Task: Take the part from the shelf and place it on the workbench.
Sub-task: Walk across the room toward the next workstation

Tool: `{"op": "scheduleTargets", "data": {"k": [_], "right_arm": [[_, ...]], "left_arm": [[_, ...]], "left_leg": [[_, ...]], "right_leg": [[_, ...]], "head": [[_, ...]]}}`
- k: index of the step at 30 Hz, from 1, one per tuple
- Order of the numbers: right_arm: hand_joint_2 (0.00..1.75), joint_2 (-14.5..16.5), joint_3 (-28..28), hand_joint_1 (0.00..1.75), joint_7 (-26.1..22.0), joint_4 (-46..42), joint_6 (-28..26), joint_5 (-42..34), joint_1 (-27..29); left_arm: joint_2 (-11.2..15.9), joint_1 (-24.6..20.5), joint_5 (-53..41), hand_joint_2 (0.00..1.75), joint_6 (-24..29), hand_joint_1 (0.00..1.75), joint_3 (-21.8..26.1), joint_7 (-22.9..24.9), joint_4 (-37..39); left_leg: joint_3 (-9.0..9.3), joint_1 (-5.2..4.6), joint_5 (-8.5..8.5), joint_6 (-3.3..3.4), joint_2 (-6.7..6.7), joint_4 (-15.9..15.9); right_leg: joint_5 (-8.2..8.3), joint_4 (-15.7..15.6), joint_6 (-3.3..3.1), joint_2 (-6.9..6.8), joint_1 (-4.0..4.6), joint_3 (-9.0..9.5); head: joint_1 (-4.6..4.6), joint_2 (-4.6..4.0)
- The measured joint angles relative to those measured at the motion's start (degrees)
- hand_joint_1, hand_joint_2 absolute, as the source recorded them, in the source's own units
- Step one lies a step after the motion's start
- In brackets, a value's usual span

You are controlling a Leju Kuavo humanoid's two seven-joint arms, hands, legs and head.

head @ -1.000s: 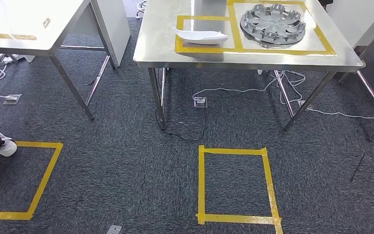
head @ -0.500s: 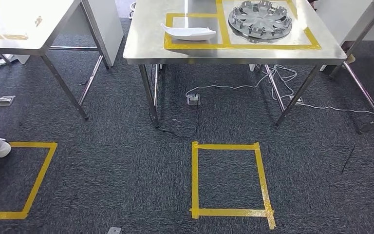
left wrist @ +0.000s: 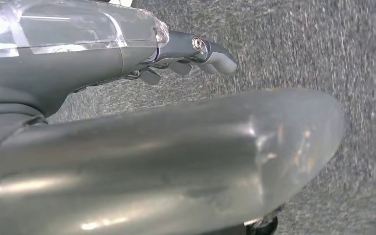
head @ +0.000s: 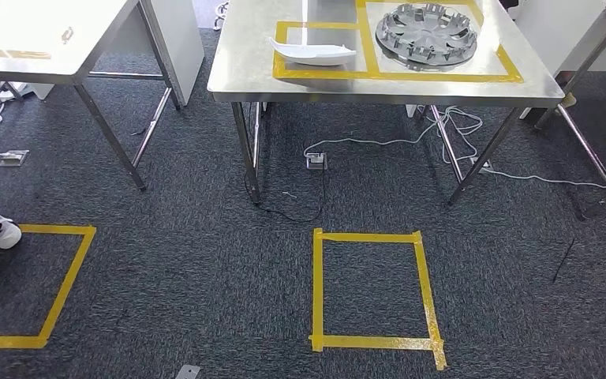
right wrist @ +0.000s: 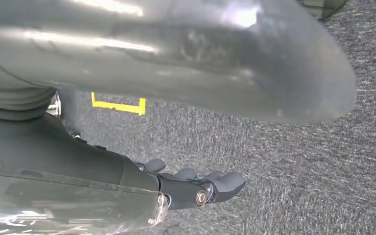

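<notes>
Two steel worktops stand at the top of the head view: one in the upper centre, the other cut by the upper left edge. The central worktop carries two parts inside two adjoining yellow tape frames: a white curved trim piece in the smaller frame and a grey wheel cover in the larger one, apart from each other. The trim piece lies near the worktop's front edge; the wheel cover sits further back, its far rim just inside the frame's top.

On the dark carpet there is a full tape square at lower centre, straight in front of the central worktop, and one at lower left cut by the left edge, with a person's white shoe at its upper left corner. A white cable and a floor socket lie under the central worktop between its legs. Open carpet spans the middle of the frame between the worktop legs and the centre square.

In the wrist views the left hand and right hand each hang over carpet beside a rounded silver body part, fingers loosely curled with nothing between them.
</notes>
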Motion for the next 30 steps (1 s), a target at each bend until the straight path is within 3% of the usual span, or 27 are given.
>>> {"op": "scheduleTargets", "data": {"k": [2, 4, 5, 7, 9, 10, 11, 13, 14, 16, 19, 21, 23, 24, 25, 26, 28, 30], "right_arm": [[0.00, -0.01, -0.02, 0.00, 0.00, 0.01, -0.01, 0.00, -0.07], [0.00, 0.02, -0.08, 0.00, 0.00, 0.04, -0.01, 0.00, 0.08], [0.00, 0.03, -0.14, 0.00, 0.00, 0.05, -0.01, 0.00, 0.09], [0.00, 0.03, -0.30, 0.00, 0.00, 0.08, -0.01, 0.01, 0.05], [0.00, 0.01, -0.40, 0.00, 0.00, 0.08, -0.01, 0.02, 0.13], [0.00, -0.02, -0.42, 0.00, 0.00, 0.08, -0.01, 0.02, 0.19], [0.00, -0.03, -0.42, 0.00, 0.00, 0.08, -0.01, 0.02, 0.22], [0.00, -0.03, -0.43, 0.00, 0.01, 0.08, -0.01, 0.03, 0.17], [0.00, -0.03, -0.44, 0.00, 0.01, 0.08, -0.01, 0.03, 0.11], [0.00, -0.04, -0.44, 0.00, 0.04, 0.08, -0.01, 0.06, 0.02], [0.00, 0.01, -0.44, 0.00, 0.08, 0.13, -0.01, 0.10, 0.08], [0.00, -0.01, -0.44, 0.00, 0.09, 0.15, -0.02, 0.11, 0.01], [0.00, -0.04, -0.44, 0.00, 0.09, 0.15, -0.02, 0.11, -0.09], [0.00, -0.02, -0.44, 0.00, 0.09, 0.15, -0.01, 0.11, -0.01], [0.00, -0.01, -0.45, 0.00, 0.09, 0.16, -0.01, 0.13, 0.11], [0.00, 0.01, -0.45, 0.00, 0.09, 0.16, -0.01, 0.15, 0.24], [0.00, -0.08, -0.46, 0.00, 0.09, 0.15, -0.02, 0.17, 0.31], [0.00, -0.19, -0.46, 0.00, 0.09, 0.16, -0.03, 0.19, 0.17]], "left_arm": [[-0.01, 0.03, 0.01, 0.00, 0.00, 0.00, -0.01, 0.02, 0.01], [-0.02, -0.01, 0.02, 0.00, 0.00, 0.00, -0.02, 0.04, 0.02], [-0.02, -0.03, 0.03, 0.00, 0.00, 0.00, -0.02, 0.04, 0.03], [-0.02, -0.01, 0.07, 0.00, 0.00, 0.00, -0.06, 0.06, 0.04], [-0.03, 0.05, 0.11, 0.00, 0.00, 0.00, -0.25, 0.08, 0.05], [-0.03, 0.06, 0.12, 0.00, 0.00, 0.00, -0.38, 0.08, 0.06], [-0.03, 0.05, 0.13, 0.00, 0.00, 0.00, -0.51, 0.08, 0.06], [-0.03, 0.02, 0.14, 0.00, 0.00, 0.00, -0.71, 0.08, 0.06], [-0.03, -0.02, 0.15, 0.00, 0.00, 0.00, -0.79, 0.08, 0.06], [-0.03, -0.02, 0.18, 0.00, 0.00, 0.00, -0.95, 0.11, 0.07], [-0.01, 0.04, 0.20, 0.00, 0.00, 0.00, -1.00, 0.16, 0.10], [-0.05, 0.03, 0.20, 0.00, 0.00, 0.00, -1.00, 0.16, 0.10], [-0.08, 0.13, 0.22, 0.00, 0.00, 0.00, -1.00, 0.17, 0.12], [-0.08, 0.17, 0.27, 0.00, 0.00, 0.00, -1.00, 0.17, 0.13], [-0.08, 0.18, 0.34, 0.00, 0.00, 0.00, -1.00, 0.18, 0.14], [-0.09, 0.16, 0.43, 0.00, 0.00, 0.00, -1.00, 0.19, 0.15], [-0.18, 0.06, 0.54, 0.00, 0.00, 0.00, -1.00, 0.17, 0.14], [-0.34, -0.05, 0.58, 0.00, 0.01, 0.00, -1.01, 0.16, 0.13]], "left_leg": [[-0.21, -0.11, 0.17, -0.61, 0.83, 0.06], [-0.54, 0.01, -0.87, -1.30, 0.17, 1.01], [-1.28, 0.07, -2.33, -1.58, -0.65, 2.83], [-4.23, 0.21, -6.48, -1.88, -2.13, 9.61], [-6.93, 0.27, -8.65, -1.86, -2.17, 15.57], [-7.03, 0.31, -8.07, -1.79, -2.15, 15.91], [-6.03, 0.35, -6.47, -1.68, -2.19, 14.05], [-2.35, 0.46, -2.83, -1.41, -3.25, 7.01], [-0.94, 0.51, -1.95, -1.28, -3.89, 4.16], [-0.10, 0.44, -1.94, -0.98, -4.57, 2.07], [-0.25, 0.44, -1.52, -0.07, -3.53, 1.77], [-0.30, 0.51, -1.29, 0.44, -2.64, 1.57], [-0.43, 0.37, -1.28, 0.59, -1.74, 1.59], [-0.47, 0.30, -1.28, 0.61, -1.33, 1.60], [-0.49, 0.21, -1.28, 0.61, -1.02, 1.61], [-0.46, 0.09, -1.28, 0.62, -0.78, 1.61], [-0.32, -0.15, -1.29, 0.60, -0.41, 1.59], [-0.42, -0.33, -1.23, 0.43, -0.13, 1.62]], "right_leg": [[-0.06, -0.43, -0.85, 0.40, 0.16, -0.25], [0.44, -0.67, -1.66, 1.01, -0.02, -0.47], [0.71, -0.84, -2.04, 1.26, -0.12, -0.57], [1.02, -0.89, -2.47, 1.78, -0.10, -0.92], [1.16, -0.67, -2.56, 2.31, 0.05, -1.34], [1.18, -0.46, -2.53, 2.62, 0.09, -1.52], [1.15, -0.19, -2.46, 2.96, 0.09, -1.67], [0.92, 0.49, -2.11, 3.63, 0.12, -1.98], [0.79, 0.88, -1.84, 3.97, 0.15, -2.24], [0.79, 1.31, -1.15, 4.57, 0.11, -2.79], [0.38, 2.03, -0.16, 4.75, -0.16, -3.42], [-2.54, 6.34, 0.42, 3.50, -0.21, -5.25], [-6.37, 13.95, 0.82, 2.61, -0.23, -8.44], [-7.31, 16.76, 0.86, 2.46, -0.22, -9.51], [-7.12, 17.63, 0.77, 2.41, -0.21, -9.69], [-5.83, 16.19, 0.54, 2.38, -0.18, -8.80], [-2.01, 8.42, -0.51, 1.96, 0.13, -4.78], [-0.19, 2.18, -1.61, 1.32, 0.61, -1.80]], "head": [[0.04, 0.00], [-0.07, 0.00], [-0.25, 0.00], [-0.75, 0.00], [-1.01, 0.00], [-1.04, 0.00], [-1.07, 0.00], [-1.20, 0.00], [-1.26, 0.00], [-1.20, 0.00], [-0.99, 0.00], [-0.59, 0.00], [-0.14, 0.00], [-0.01, 0.00], [0.10, 0.00], [0.22, 0.00], [0.39, 0.00], [0.46, 0.00]]}}
